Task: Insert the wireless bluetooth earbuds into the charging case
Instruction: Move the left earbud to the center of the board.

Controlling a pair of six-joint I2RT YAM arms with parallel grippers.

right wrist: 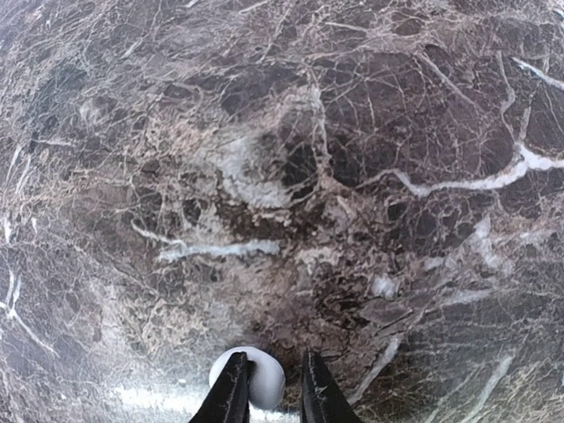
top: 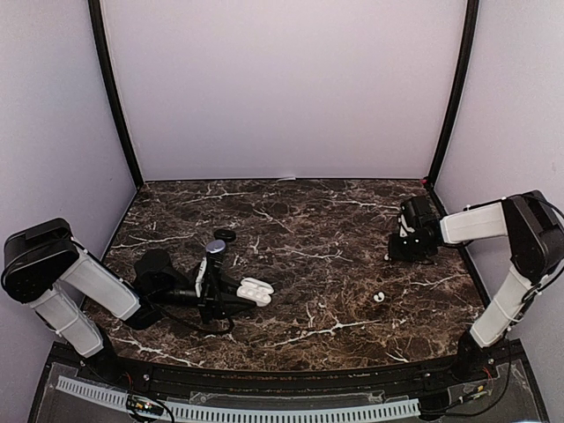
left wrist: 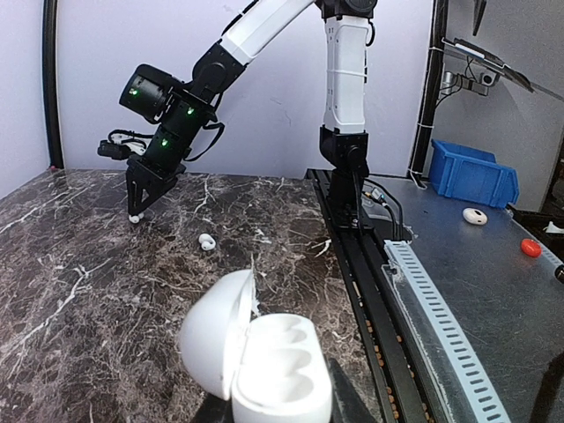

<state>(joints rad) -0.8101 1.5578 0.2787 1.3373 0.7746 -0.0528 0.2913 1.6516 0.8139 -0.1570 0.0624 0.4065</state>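
Two jaws reported. My left jaws are clamped on the open white charging case [top: 256,289] at the tabletop's [top: 335,211] near left. One white earbud [top: 379,297] lies loose, centre-right. My right jaws stand narrowly parted, second earbud [right wrist: 267,381] at their tips.

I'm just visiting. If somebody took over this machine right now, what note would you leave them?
Left gripper: shut on the open white case, nothing in it.
Right gripper: down at the table, jaws astride one white bud; grip unclear.
Second bud: loose on the table, nearer the right arm.
Done: nothing seated yet.
Left: both buds into the case.
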